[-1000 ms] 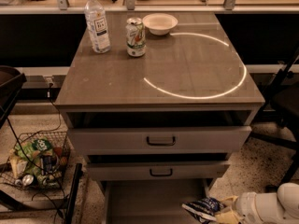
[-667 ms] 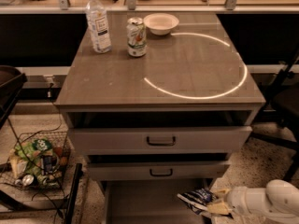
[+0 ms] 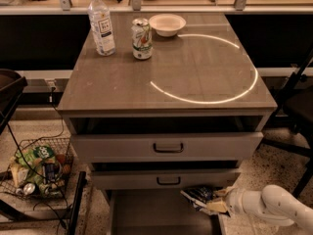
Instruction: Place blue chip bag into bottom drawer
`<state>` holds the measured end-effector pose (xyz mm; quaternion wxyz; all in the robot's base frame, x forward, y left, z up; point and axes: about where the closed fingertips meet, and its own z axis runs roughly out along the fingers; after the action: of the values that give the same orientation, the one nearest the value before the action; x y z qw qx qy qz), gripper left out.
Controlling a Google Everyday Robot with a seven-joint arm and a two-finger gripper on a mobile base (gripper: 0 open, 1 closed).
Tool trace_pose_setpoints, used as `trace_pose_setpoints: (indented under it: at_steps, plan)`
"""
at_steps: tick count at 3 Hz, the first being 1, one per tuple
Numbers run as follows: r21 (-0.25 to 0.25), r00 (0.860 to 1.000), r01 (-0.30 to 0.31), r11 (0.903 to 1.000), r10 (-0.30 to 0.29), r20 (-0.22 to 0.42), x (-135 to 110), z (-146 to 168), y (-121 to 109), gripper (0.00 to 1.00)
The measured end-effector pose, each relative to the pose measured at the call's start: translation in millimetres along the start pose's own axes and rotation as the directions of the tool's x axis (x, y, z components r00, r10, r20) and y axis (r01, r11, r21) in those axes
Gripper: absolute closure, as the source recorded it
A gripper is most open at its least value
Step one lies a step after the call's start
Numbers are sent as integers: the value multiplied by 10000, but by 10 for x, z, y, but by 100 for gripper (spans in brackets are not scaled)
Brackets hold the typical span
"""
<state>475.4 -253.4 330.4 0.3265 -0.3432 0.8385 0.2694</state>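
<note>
The blue chip bag (image 3: 199, 195) is a crumpled dark-blue foil bag held at the lower right, just under the middle drawer front and over the right side of the bottom drawer (image 3: 161, 214). That drawer is pulled out, a flat grey-brown tray with thin side walls. My gripper (image 3: 213, 203) reaches in from the right on a white arm (image 3: 274, 207) and is shut on the bag's right end. The bag hangs over the drawer's right rear part.
Two grey drawer fronts with black bar handles (image 3: 168, 148) sit above. On the cabinet top stand a water bottle (image 3: 101, 23), a can (image 3: 142, 38) and a white bowl (image 3: 167, 24). A wire basket of snack packets (image 3: 36, 166) is at the left; a dark chair (image 3: 298, 106) at the right.
My gripper has carried the blue chip bag leftward and down, from beside the drawer's right edge to over the open bottom drawer.
</note>
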Motion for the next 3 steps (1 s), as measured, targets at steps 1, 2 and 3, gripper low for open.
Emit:
trace_pose_setpoints:
  at_steps: [1, 2, 3]
  plan:
    - [192, 9991, 161, 9997, -153, -403, 328, 227, -122, 100]
    - [225, 9977, 218, 9995, -204, -642, 508, 394, -152, 100]
    - [-463, 9978, 343, 9983, -369, -558, 553, 776, -41, 100]
